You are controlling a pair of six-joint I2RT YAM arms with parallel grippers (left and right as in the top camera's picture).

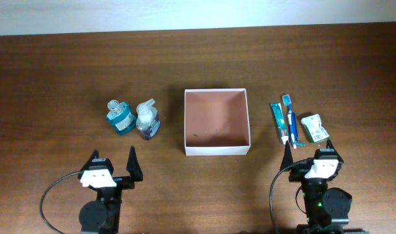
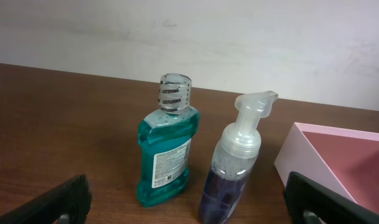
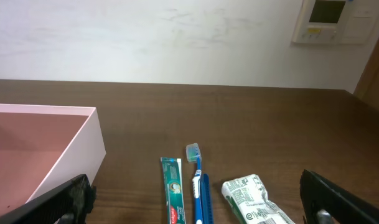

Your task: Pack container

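Note:
The container (image 1: 216, 149), a square white-walled box with a reddish-brown floor, stands empty mid-table; its wall also shows in the left wrist view (image 2: 301, 149) and the right wrist view (image 3: 83, 155). Left of it stand a teal mouthwash bottle (image 1: 120, 117) (image 2: 167, 152) and a purple foam pump bottle (image 1: 147, 119) (image 2: 233, 168). Right of it lie a green toothpaste tube (image 1: 278, 121) (image 3: 172, 190), a blue toothbrush (image 1: 290, 118) (image 3: 197, 186) and a white-green packet (image 1: 315, 127) (image 3: 254, 199). My left gripper (image 1: 113, 162) (image 2: 189, 211) is open and empty, near the bottles. My right gripper (image 1: 313, 156) (image 3: 195, 214) is open and empty, near the toothbrush.
The brown wooden table (image 1: 67, 71) stretches to a white wall (image 2: 177, 37) at the back. A wall panel (image 3: 329, 18) shows at the upper right of the right wrist view. Black cables (image 1: 51, 195) loop by both arm bases at the front edge.

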